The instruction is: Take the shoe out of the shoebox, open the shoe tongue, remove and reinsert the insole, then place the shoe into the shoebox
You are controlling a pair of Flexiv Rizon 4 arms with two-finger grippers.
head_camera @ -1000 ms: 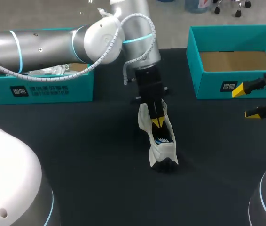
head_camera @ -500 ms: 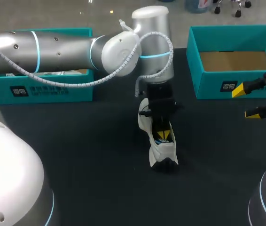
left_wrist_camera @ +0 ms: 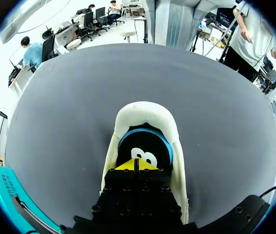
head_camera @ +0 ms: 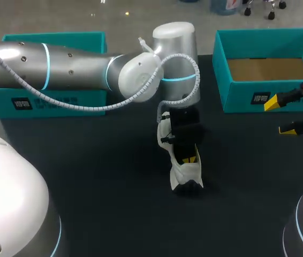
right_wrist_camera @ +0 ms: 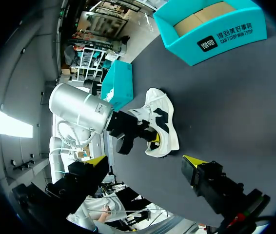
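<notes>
Left end effector [head_camera: 189, 159] lower (dark table [head_camera: 87, 182])

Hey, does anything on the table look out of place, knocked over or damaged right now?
Nothing stands out. The white sneaker stands upright on the black table, with the left gripper, shut, dipped into its opening. The open teal cardboard shoebox looks intact.

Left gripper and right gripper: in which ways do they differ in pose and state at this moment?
The left gripper has its yellow tips pressed together; the right gripper has its tips wide apart. The left gripper points down into the opening of the white shoe; the right gripper is off at the side, near the teal shoebox, touching nothing. Both have black bodies and yellow tips.
</notes>
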